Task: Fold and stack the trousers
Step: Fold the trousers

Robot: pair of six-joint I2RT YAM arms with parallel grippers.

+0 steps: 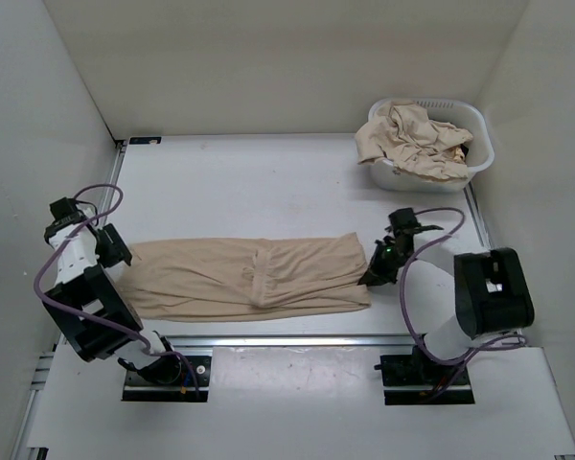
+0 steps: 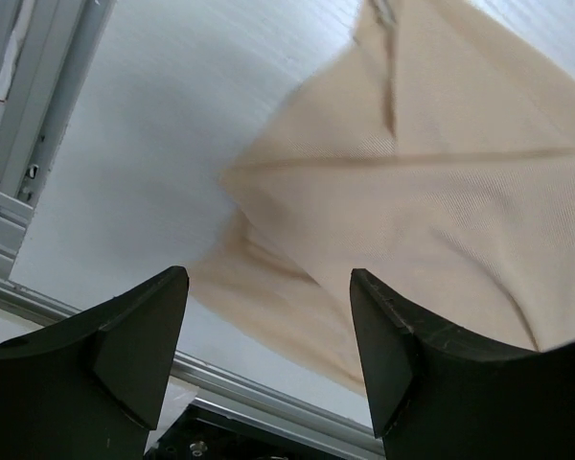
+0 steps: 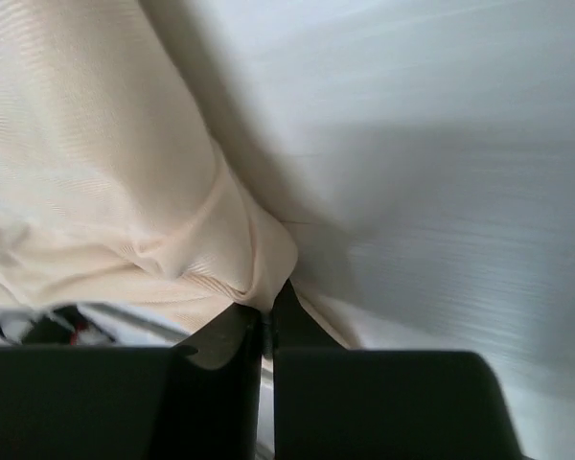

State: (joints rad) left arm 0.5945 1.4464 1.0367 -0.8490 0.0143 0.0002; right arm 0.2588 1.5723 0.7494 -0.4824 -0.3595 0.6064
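One pair of beige trousers lies flat and lengthwise across the table, folded leg on leg. My left gripper hovers over its left end; in the left wrist view the gripper is open, nothing is between its fingers, and the trousers lie below and beyond them. My right gripper sits at the near right corner of the cloth. In the right wrist view that gripper is shut on a bunched fold of the trousers.
A white basket stands at the back right, with more crumpled beige trousers spilling over its rim. An aluminium rail runs along the table's near edge. White walls close in the left, right and back.
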